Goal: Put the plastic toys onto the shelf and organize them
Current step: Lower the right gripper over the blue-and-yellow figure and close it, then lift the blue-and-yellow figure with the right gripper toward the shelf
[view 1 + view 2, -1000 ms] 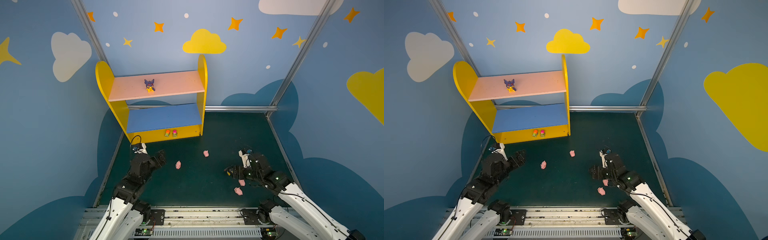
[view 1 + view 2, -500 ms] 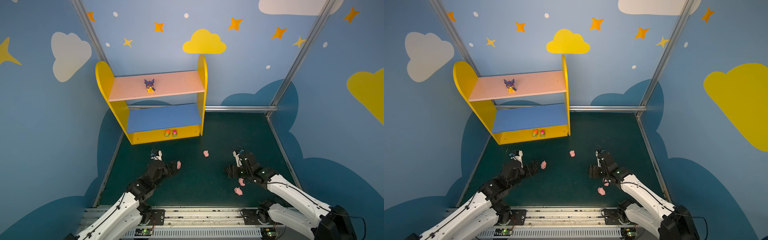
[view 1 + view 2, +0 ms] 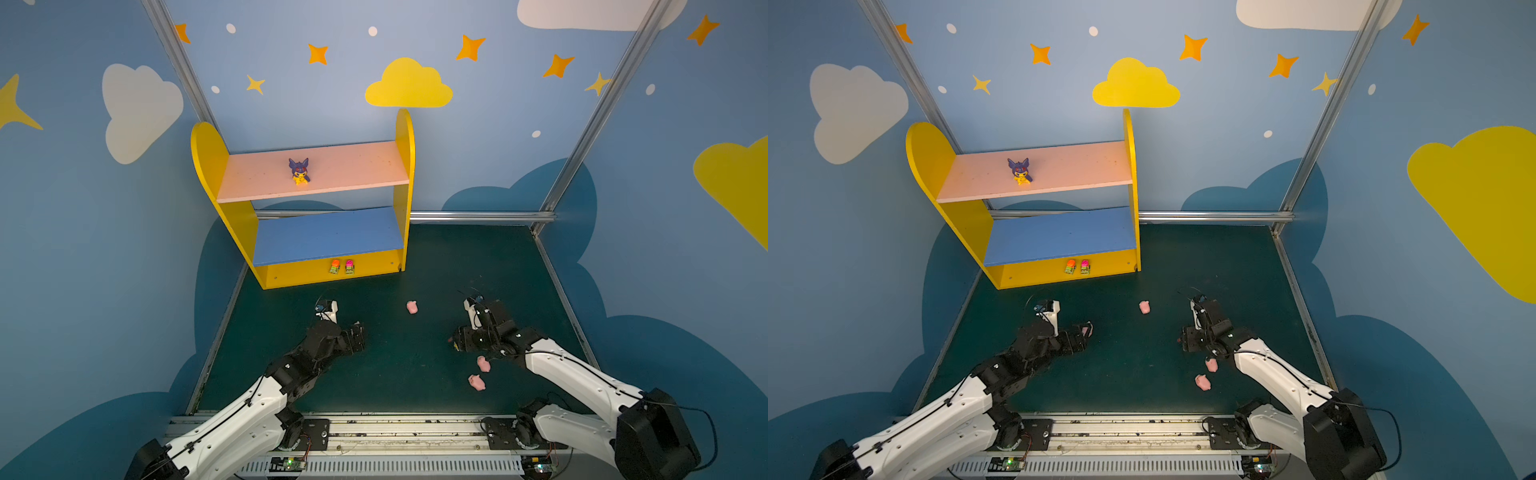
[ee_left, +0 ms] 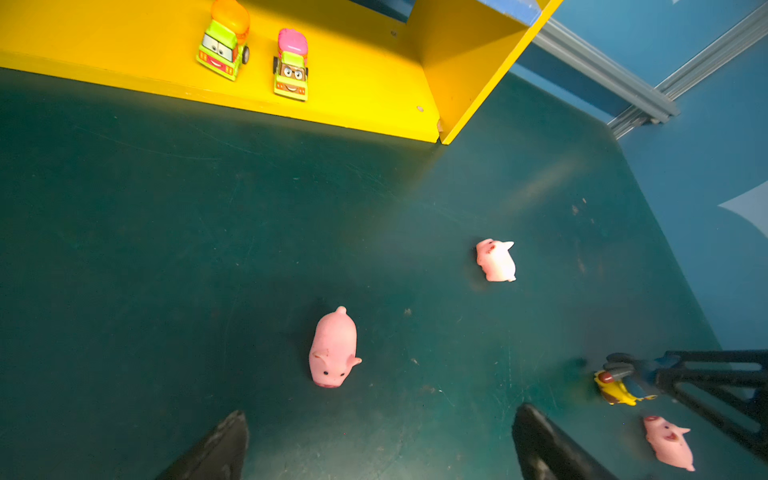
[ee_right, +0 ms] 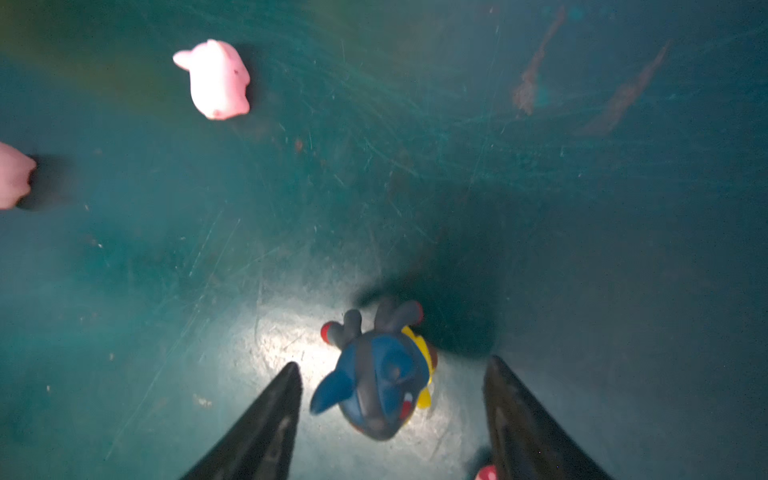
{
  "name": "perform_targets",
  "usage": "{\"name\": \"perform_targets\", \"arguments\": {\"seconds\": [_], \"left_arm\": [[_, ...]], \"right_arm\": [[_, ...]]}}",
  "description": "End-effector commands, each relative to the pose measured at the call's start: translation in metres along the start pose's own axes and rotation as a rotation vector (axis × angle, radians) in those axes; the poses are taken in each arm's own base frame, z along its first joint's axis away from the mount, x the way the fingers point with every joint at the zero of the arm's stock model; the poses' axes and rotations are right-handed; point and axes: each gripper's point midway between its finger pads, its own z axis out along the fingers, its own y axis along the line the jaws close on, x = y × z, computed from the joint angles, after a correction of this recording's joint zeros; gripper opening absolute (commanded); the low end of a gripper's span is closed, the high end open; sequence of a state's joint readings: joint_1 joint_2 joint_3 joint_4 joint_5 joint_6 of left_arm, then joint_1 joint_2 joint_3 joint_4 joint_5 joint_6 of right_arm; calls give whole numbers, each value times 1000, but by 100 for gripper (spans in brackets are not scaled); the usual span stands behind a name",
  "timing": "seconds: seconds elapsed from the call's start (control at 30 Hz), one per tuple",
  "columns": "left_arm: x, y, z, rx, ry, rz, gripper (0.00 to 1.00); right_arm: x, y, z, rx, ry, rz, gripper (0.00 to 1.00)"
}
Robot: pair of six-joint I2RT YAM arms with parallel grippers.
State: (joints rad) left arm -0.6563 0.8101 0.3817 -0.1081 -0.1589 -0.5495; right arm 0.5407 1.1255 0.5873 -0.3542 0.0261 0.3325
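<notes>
The shelf (image 3: 353, 170) stands at the back left. A purple-hooded yellow figurine (image 3: 299, 170) sits on its pink board, and two cars (image 4: 224, 41) (image 4: 291, 66) are parked on its yellow base. My left gripper (image 4: 382, 412) is open, low over the mat, with a pink pig (image 4: 333, 351) just ahead of its fingertips. My right gripper (image 5: 392, 365) is open around a blue-hooded figurine (image 5: 380, 374) lying on the mat; neither finger touches it. Three more pigs (image 3: 412, 307) (image 3: 483, 364) (image 3: 476, 382) lie on the mat.
Blue walls with metal posts (image 3: 582, 137) close in the dark green mat (image 3: 478, 257) on three sides. A metal rail (image 3: 374, 432) with both arm bases runs along the front edge.
My left arm has reached to the right, up to the pig. My right gripper has come down around the blue-hooded figurine and its jaws have narrowed.
</notes>
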Motion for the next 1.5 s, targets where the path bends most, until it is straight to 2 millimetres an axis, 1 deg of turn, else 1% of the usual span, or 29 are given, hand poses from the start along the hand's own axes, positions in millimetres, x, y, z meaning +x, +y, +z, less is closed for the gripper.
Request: {"name": "perform_targets", "arguments": {"seconds": [0.0,0.1,0.2,0.43,0.57,0.63,0.87,0.93,1.0,1.1,1.2,1.23,1.37,1.47], "left_arm": [[-2,-5,2,8,-2,27,99],[-2,-9,4,9,11,40,99],[-2,-13,4,20,11,53,99],[-3,-13,5,15,4,62,99],[-2,-13,5,15,7,68,99],[-2,-13,4,13,3,68,99],[-2,-11,3,7,-3,73,99],[-3,-11,3,6,-5,72,99],[-2,-10,2,3,-5,72,99],[-2,-9,1,1,-6,73,99],[-4,-7,-3,-3,-13,72,99],[-4,-6,-4,-5,-16,72,99],[-4,-3,-9,-10,-26,71,99],[-4,1,-13,-19,-36,68,99]], "right_arm": [[-9,5,0,-18,-8,-17,63],[-8,7,2,-23,7,-20,60],[-6,7,3,-26,20,-21,60],[-3,9,11,-30,46,-25,57],[-2,10,16,-32,77,-29,54],[-1,11,18,-32,83,-30,51],[-2,8,18,-15,83,-27,37],[-2,7,18,-10,83,-25,31],[-3,7,18,-6,79,-25,30],[-6,9,14,-12,63,-21,29],[-9,16,10,-41,50,-26,27],[-20,21,6,-48,25,-28,27],[-26,28,5,-32,27,-54,25],[-33,38,4,-29,17,-78,24]]}}
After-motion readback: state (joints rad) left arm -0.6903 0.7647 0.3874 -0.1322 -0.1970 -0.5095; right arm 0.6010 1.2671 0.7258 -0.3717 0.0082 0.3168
